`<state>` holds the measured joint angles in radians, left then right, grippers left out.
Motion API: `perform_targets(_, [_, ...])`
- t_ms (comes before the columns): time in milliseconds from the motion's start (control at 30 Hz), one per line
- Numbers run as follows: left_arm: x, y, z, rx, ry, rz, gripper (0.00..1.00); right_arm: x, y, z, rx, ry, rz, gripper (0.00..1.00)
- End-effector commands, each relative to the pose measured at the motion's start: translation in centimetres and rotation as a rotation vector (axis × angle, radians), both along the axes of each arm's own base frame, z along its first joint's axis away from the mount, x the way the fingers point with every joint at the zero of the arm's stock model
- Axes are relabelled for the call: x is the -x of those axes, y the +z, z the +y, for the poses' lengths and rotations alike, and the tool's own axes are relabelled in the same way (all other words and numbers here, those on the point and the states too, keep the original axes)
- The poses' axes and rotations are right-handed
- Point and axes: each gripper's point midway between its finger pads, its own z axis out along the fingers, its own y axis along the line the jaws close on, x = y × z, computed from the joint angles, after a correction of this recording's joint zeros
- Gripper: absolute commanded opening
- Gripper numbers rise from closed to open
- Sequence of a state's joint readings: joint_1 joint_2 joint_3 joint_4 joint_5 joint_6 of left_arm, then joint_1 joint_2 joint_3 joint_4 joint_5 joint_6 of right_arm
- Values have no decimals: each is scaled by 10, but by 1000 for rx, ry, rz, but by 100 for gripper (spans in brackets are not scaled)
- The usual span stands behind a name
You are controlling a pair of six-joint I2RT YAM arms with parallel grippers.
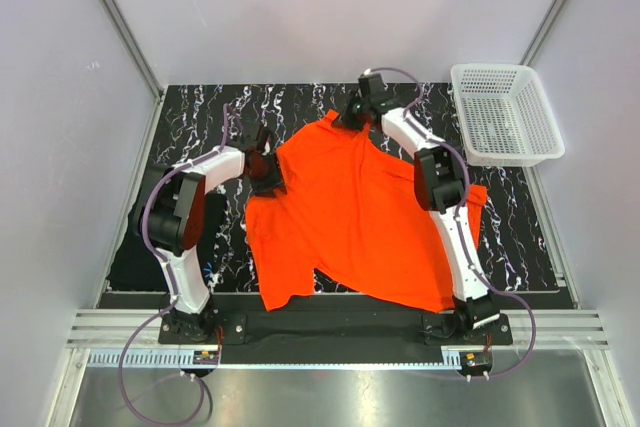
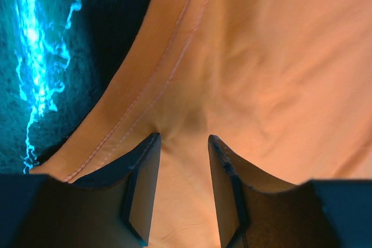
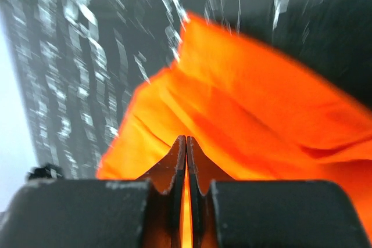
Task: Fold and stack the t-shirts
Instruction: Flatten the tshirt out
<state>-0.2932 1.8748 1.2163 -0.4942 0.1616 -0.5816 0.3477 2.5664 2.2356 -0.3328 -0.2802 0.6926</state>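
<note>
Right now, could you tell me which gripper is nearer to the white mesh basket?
Right. The right gripper sits at the orange t-shirt's far edge, left of the white mesh basket with a gap between. The left gripper is farther left, at the shirt's opposite side.

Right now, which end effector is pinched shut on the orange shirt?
The right end effector, at the far edge of the orange shirt; the left end effector has its fingers apart.
</note>
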Motion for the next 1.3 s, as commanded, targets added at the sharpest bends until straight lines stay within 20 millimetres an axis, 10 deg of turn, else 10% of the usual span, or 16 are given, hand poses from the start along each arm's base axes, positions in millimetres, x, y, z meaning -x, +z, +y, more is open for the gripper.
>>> perform_targets(0, [2,3,3,16,28,-7,44,2,0,11,9,8,-5,8])
perform_targets(467, [15,-6,6,9,31,24,44,-2,-7,2,33,2,-17,5])
perform_targets(800, [13,-4,7,8,26,11,44,-2,34,-7,7,-5,-69,4])
perform_targets(1267, [16,-3,7,11,28,11,44,-16,-1,-24,-8,-43,-17,4])
